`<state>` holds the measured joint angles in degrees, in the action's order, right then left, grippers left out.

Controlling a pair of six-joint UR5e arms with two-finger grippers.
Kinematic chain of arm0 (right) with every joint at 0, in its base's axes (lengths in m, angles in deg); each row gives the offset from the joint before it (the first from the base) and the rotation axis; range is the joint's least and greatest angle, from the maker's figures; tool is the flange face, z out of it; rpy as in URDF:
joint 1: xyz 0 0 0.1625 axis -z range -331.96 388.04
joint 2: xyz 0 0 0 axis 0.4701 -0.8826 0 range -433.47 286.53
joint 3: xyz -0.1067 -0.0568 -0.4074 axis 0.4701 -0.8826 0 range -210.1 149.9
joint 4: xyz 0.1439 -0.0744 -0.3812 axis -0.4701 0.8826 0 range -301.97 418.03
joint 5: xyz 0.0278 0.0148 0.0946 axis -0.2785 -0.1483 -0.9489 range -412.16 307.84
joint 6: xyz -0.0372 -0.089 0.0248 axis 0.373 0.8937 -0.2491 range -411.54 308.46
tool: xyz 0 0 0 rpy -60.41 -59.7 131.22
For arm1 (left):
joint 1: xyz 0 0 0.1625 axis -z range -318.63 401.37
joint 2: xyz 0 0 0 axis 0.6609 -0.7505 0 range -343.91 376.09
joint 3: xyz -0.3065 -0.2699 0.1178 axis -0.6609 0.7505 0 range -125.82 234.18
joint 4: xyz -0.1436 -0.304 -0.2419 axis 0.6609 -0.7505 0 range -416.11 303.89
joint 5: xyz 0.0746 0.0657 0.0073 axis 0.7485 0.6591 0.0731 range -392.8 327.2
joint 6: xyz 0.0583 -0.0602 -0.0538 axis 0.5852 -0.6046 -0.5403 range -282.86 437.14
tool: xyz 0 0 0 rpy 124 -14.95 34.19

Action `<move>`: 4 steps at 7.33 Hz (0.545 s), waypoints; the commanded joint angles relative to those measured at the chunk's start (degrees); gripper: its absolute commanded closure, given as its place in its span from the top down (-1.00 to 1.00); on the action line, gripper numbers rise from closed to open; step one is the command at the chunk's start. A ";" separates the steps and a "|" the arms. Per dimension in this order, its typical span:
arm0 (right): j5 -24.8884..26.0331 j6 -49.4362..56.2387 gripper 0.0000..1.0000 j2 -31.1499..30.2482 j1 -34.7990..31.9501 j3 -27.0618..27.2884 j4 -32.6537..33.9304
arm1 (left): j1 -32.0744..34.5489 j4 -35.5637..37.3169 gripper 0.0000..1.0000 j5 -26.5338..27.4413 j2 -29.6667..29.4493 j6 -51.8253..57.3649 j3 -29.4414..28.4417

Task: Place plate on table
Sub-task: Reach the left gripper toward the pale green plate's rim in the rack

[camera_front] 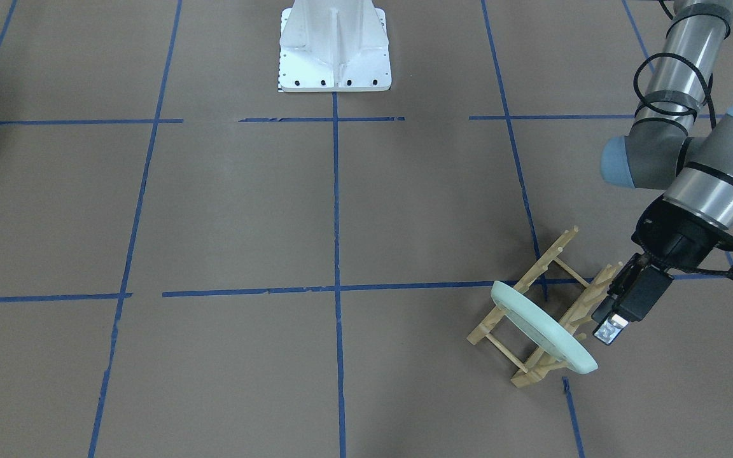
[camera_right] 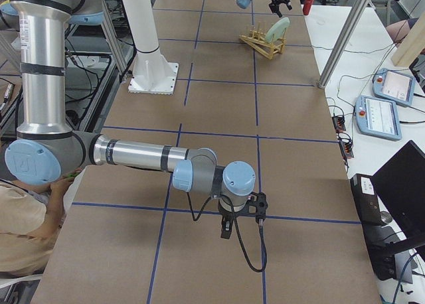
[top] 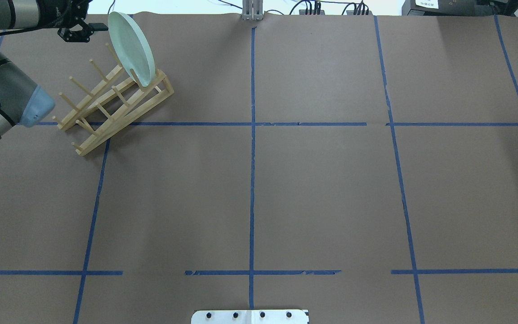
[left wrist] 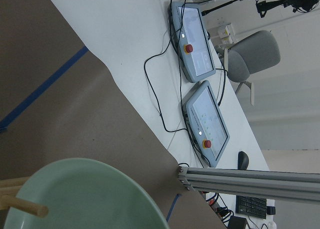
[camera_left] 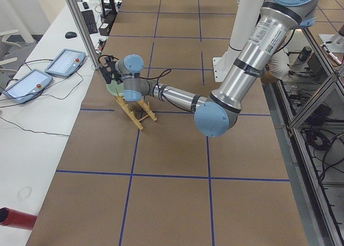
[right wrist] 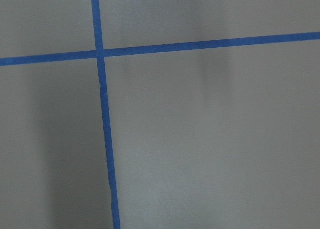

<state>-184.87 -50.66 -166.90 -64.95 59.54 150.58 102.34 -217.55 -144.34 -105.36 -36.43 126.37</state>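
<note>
The pale mint-green plate [camera_front: 541,327] stands on edge, tilted, in the end slot of a light wooden peg rack [camera_front: 548,264] on the brown table [camera_front: 341,210]. In the overhead view the plate [top: 131,47] is at the far left corner. My left gripper [camera_front: 609,327] hangs just beside the plate's rim, apart from it, and looks open and empty. The left wrist view shows the plate's rim [left wrist: 85,199] just below the camera. My right gripper [camera_right: 226,229] points down at bare table near the operators' side, and I cannot tell if it is open or shut.
The white robot base [camera_front: 335,51] stands at mid table. Beyond the table's edge near the rack are two teach pendants [left wrist: 200,44] with cables on a white bench and an aluminium post [left wrist: 250,176]. Blue tape lines [right wrist: 102,114] cross the table.
</note>
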 commanded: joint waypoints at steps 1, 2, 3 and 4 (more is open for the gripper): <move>0.00 0.00 1.00 0.00 0.00 0.00 0.00 | -0.50 0.07 0.65 0.44 -1.24 0.01 -1.00; 0.00 0.00 1.00 0.00 0.00 0.00 0.00 | -0.85 0.07 0.44 1.22 -1.59 0.01 -1.00; 0.00 0.00 1.00 0.00 0.00 0.00 0.00 | -1.72 0.07 0.16 2.80 -1.85 0.01 -1.00; 0.00 0.00 1.00 0.00 0.00 0.00 0.00 | -2.08 0.16 -0.10 3.51 -2.20 0.01 -1.00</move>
<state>-184.87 -50.66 -166.90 -64.95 59.54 150.58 100.87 -217.45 -142.01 -107.14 -36.42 125.40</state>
